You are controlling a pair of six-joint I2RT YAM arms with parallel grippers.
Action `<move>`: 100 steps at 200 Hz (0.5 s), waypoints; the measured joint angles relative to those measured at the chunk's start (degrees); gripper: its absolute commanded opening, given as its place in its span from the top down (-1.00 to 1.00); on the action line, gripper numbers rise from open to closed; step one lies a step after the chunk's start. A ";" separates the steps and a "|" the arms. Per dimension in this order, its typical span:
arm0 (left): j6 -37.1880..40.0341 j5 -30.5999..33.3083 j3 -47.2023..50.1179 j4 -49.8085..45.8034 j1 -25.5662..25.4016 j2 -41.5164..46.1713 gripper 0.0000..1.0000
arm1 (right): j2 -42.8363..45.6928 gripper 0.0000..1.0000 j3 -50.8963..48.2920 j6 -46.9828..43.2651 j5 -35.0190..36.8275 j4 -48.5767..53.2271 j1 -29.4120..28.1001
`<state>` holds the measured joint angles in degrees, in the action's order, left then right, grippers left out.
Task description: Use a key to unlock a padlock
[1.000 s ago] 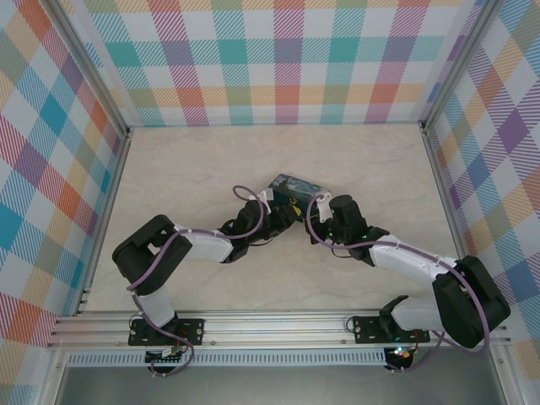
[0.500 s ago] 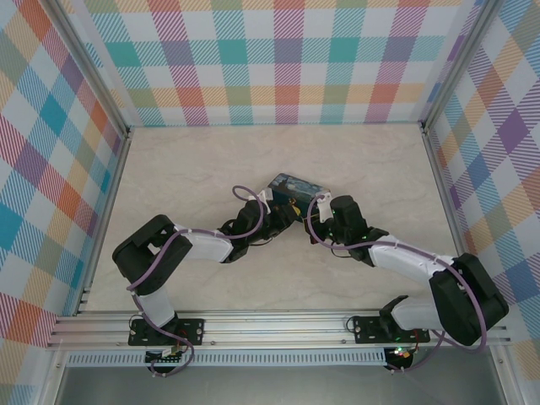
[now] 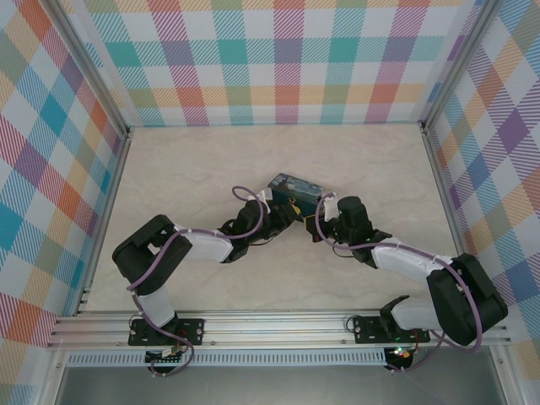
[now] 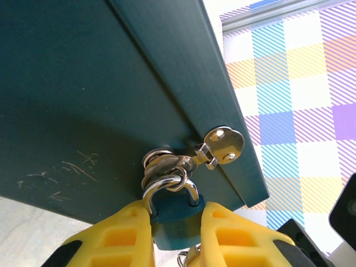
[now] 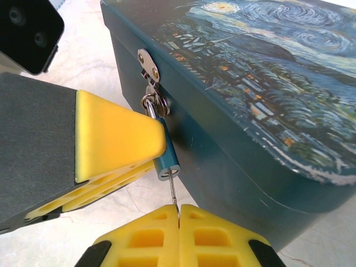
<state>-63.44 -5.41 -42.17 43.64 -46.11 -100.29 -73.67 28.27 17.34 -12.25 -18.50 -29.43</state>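
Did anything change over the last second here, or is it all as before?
The right claw, shut on the key, edged slightly to the right in the top view. Nothing was grasped or released. The left claw still grips the padlock, and the box has not moved.

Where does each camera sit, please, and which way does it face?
Top external: above and behind the arms, looking down at the table; both arms meet at the box.
Left wrist: on the left arm, facing the box front; the left gripper holds the padlock.
Right wrist: on the right arm, facing the box; the right gripper, shut, pinches the key.
Shared: both wrist views show the padlock.
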 measured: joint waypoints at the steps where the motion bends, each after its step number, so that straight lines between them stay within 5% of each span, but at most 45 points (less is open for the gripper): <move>1: -0.02 0.00 0.00 0.00 0.00 0.00 0.74 | 0.00 0.91 0.00 0.07 -0.07 0.00 0.02; 100: -0.44 -0.42 0.00 -0.02 -0.13 0.00 0.76 | -0.04 0.92 0.00 3.23 -4.57 -0.37 1.73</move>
<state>-63.88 -5.82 -42.17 43.62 -46.24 -100.29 -73.71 28.27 20.58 -16.82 -18.87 -27.70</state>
